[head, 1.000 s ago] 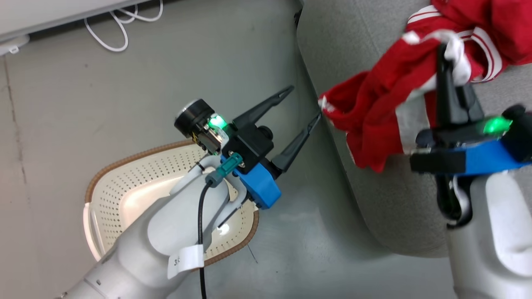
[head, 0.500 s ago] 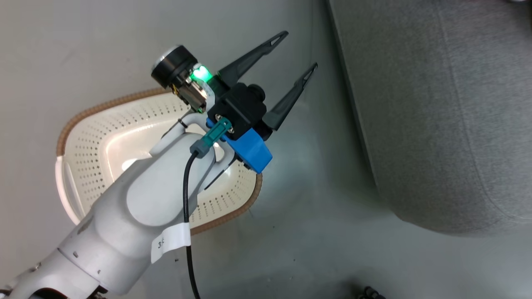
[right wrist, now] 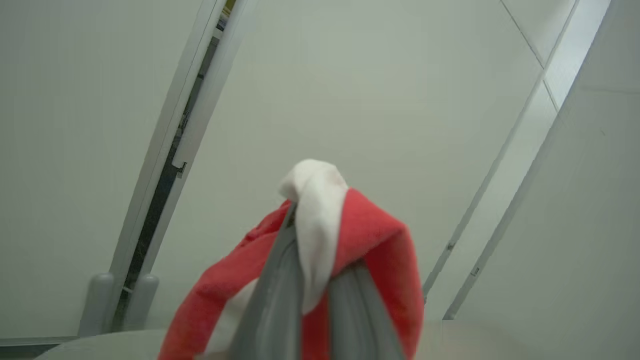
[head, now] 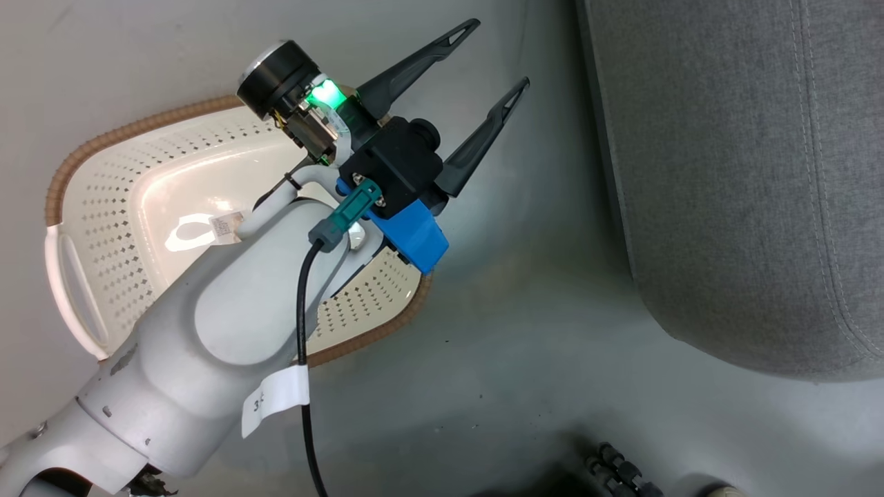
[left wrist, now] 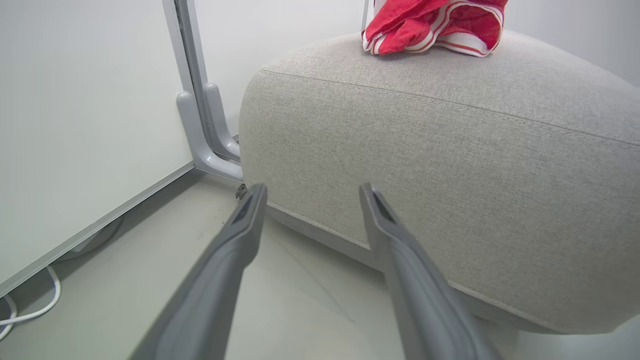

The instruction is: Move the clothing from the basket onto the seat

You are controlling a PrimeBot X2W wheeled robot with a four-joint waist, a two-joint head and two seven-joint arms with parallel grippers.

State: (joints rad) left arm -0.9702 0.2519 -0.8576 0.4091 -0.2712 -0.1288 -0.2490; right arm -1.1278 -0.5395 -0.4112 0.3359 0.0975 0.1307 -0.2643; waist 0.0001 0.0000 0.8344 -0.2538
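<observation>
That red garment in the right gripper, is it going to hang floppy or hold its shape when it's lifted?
Probably floppy: the garment drapes over both sides of the shut fingers. Likely light, since a pinch on its white trim carries it. Unlikely to slip: the cloth looks soft and bunched, like the other garment on the seat.

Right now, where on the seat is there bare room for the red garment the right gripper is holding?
The seat top is bare from its seam back to the red garment lying on it; crowded just around that garment. The floor strip between basket and seat is also bare, with the open left gripper above it.
</observation>
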